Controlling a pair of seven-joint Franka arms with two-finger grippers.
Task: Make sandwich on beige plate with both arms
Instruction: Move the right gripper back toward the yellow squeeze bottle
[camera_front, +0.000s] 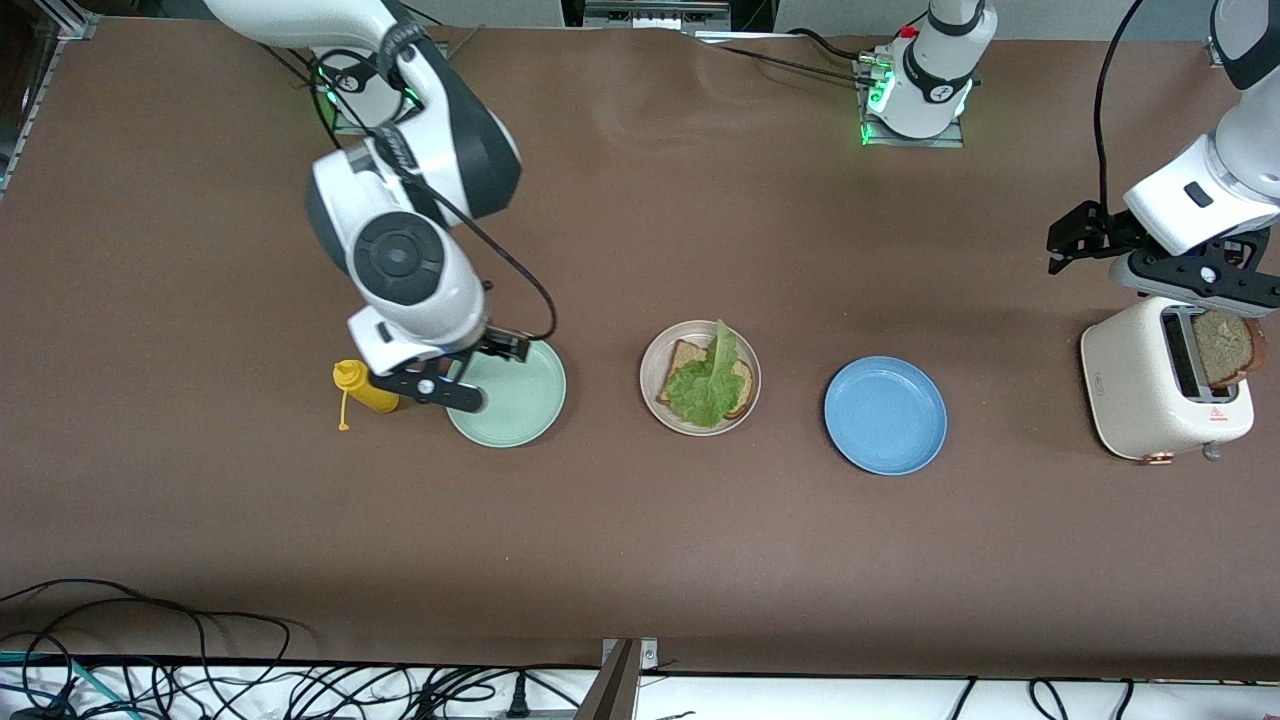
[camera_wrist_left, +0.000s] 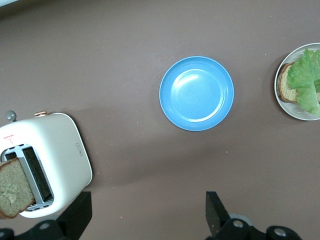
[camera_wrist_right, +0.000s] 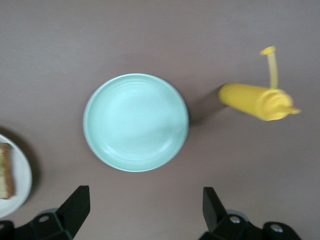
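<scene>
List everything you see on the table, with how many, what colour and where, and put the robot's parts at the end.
beige plate: one, pale beige, mid-table, between the green and blue plates
bread: one slice, brown, on the beige plate
lettuce: one leaf, green, on that bread
green plate: one, mint green, toward the right arm's end
blue plate: one, blue, toward the left arm's end
bottle: one, yellow, beside the green plate
toaster: one, cream white, at the left arm's end
toast: one slice, brown, standing in the toaster slot
cables: several, black, along the table edge nearest the camera
right claw: open, above the green plate
left claw: open, near the toaster
</scene>
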